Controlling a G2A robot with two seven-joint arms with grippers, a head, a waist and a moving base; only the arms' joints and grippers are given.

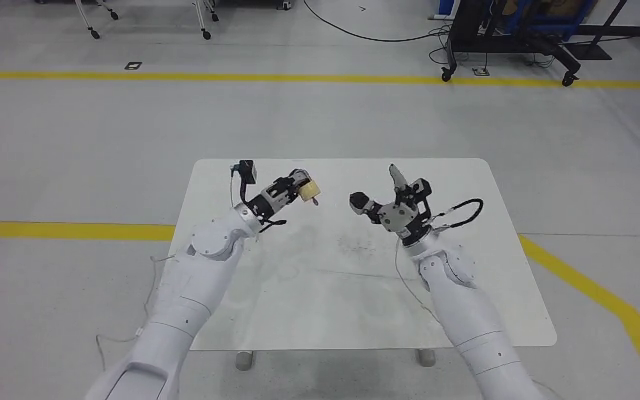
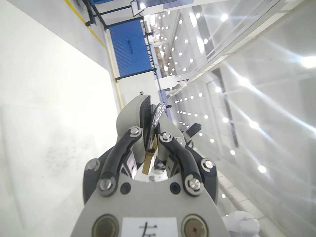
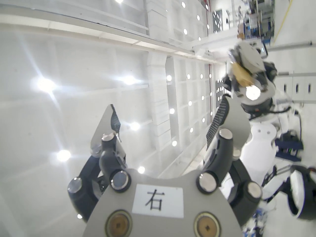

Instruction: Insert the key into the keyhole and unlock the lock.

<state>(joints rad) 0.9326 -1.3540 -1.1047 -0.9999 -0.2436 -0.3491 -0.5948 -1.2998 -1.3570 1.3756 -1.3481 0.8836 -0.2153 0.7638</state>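
Observation:
My left gripper (image 1: 300, 188) hangs above the far left part of the white table (image 1: 300, 310), shut on a brass padlock (image 1: 310, 188). In the left wrist view the silver shackle sits between the fingers and the brass body is outside the finger pads (image 2: 154, 117). A small dark bit juts from the lock toward the right arm; I cannot tell whether it is the key. My right gripper (image 1: 377, 189) faces the lock from a short gap away, open and holding nothing. In the right wrist view the right gripper (image 3: 167, 114) is spread wide, with the padlock (image 3: 239, 73) beyond it.
Faint scuff marks (image 1: 352, 245) mark the middle of the tabletop. A yellow floor line (image 1: 80, 230) runs past the table's sides. A black-framed cart (image 1: 510, 40) stands far off at the back right.

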